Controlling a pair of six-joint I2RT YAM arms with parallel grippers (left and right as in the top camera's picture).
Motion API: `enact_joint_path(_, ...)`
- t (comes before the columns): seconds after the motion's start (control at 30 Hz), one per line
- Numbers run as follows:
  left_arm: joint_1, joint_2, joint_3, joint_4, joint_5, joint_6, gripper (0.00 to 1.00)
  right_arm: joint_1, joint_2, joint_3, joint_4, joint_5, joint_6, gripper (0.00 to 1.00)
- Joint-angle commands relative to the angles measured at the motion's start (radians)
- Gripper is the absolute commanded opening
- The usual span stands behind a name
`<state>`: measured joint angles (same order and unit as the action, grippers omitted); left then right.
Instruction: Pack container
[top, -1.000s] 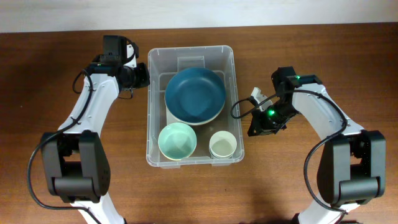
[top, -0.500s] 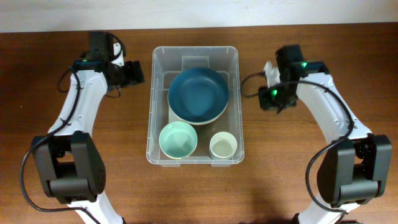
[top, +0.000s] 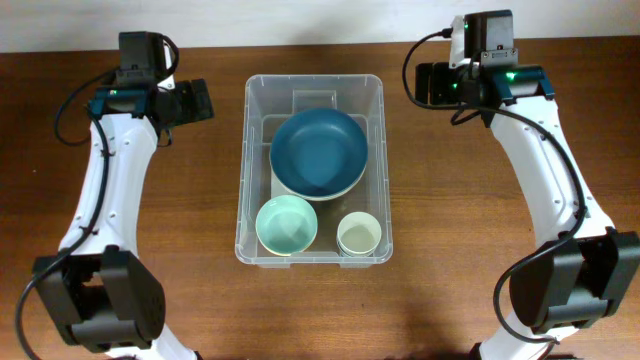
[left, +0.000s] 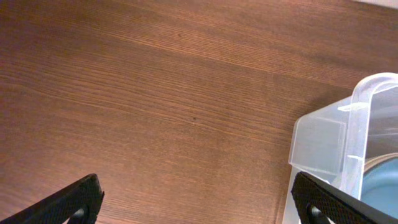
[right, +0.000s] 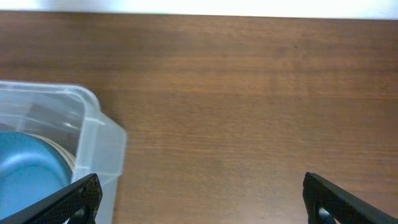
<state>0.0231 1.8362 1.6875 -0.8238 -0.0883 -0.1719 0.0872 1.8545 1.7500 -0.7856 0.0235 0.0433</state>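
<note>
The container (top: 243, 170), a big clear plastic bin, stands mid-table. Inside it lie a large blue bowl (top: 318, 152) at the back, a mint-green bowl (top: 286, 225) at the front left and a small pale cup (top: 358, 233) at the front right. My left gripper (top: 197, 101) hovers left of the bin's back left corner, open and empty. In the left wrist view the left gripper (left: 199, 208) frames bare wood, with the bin corner (left: 323, 143) at right. My right gripper (top: 424, 84) hangs open beyond the back right corner. In the right wrist view the right gripper (right: 202, 205) holds nothing and the bin corner (right: 99, 146) shows at left.
The brown wooden table (top: 470, 280) runs around the bin on all sides. A pale wall strip (top: 320, 20) lies along the table's back edge. Both arms reach in from the front corners.
Both grippers have opened wide and drawn away from the bin's sides toward the back of the table. The bin has shifted slightly and now sits straighter.
</note>
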Motion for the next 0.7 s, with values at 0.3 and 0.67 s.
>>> enact_joint_path(0.3, 0.006, -0.145, 0.017, -0.074, -0.013, 0.014, 0.99, -0.038, -0.107, 0.017, -0.091, 0.042, 0.038, 0.99)
enact_joint_path(0.67, 0.006, -0.285, -0.017, -0.212, -0.005, 0.079, 1.00, -0.069, -0.287, 0.015, -0.195, 0.104, 0.101, 0.99)
